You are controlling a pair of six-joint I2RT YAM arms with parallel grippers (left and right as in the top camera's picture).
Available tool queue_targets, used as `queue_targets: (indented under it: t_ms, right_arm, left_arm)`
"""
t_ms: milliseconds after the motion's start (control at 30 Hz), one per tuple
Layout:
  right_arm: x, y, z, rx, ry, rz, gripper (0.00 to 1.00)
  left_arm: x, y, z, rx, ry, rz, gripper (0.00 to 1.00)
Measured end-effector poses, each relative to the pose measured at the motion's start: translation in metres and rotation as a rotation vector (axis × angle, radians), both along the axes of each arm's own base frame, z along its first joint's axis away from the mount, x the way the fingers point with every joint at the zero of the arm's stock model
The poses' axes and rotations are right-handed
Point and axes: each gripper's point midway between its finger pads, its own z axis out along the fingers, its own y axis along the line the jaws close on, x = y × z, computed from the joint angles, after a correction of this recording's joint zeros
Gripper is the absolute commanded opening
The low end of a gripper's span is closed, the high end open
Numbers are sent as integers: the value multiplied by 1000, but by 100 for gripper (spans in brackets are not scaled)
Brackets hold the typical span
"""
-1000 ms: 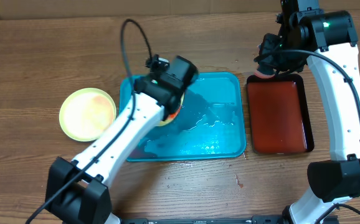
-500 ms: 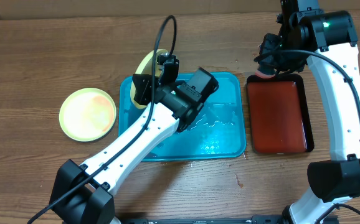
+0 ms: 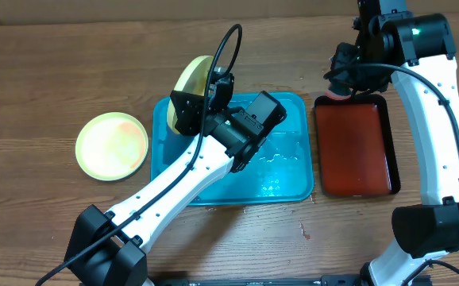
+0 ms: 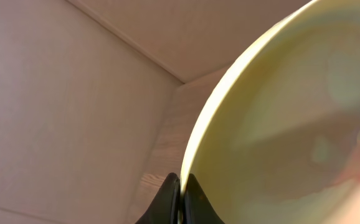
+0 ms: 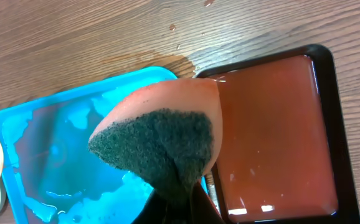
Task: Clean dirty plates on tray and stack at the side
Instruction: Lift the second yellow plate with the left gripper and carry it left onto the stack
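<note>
Plate (image 3: 190, 76) — rim pinched in left gripper (image 4: 180, 185) — stands nearly on edge.

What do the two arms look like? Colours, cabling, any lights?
Both arms match: white tubular links, black joint housings and black bases. Left arm carries a loose black cable looping above its wrist; right arm has a black cable along its links and a green light on one housing. Left claw and right claw have black fingers.

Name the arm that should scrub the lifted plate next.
Right, probably: the right gripper pinches the sponge close to the turquoise tray, while the left gripper is occupied holding that plate by its rim.
</note>
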Motion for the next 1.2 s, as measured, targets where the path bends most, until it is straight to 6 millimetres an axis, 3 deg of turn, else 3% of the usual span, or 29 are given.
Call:
queue_targets:
  t_ms: [600, 733, 833, 967, 1200]
  right_arm:
    - [-2, 0, -1, -1, 10, 0, 4]
    - [-2, 0, -1, -1, 9, 0, 4]
    - [-2, 0, -1, -2, 9, 0, 4]
    - [-2, 0, -1, -1, 9, 0, 4]
    - [-2, 0, -1, -1, 9, 0, 4]
  left_arm:
    - [1, -2, -2, -32, -12, -2, 4]
    - [2, -7, -15, -91, 40, -22, 4]
    - [2, -6, -37, -178, 137, -30, 4]
    - [3, 15, -66, -321, 269, 19, 4]
    - [11, 78, -109, -654, 430, 163, 4]
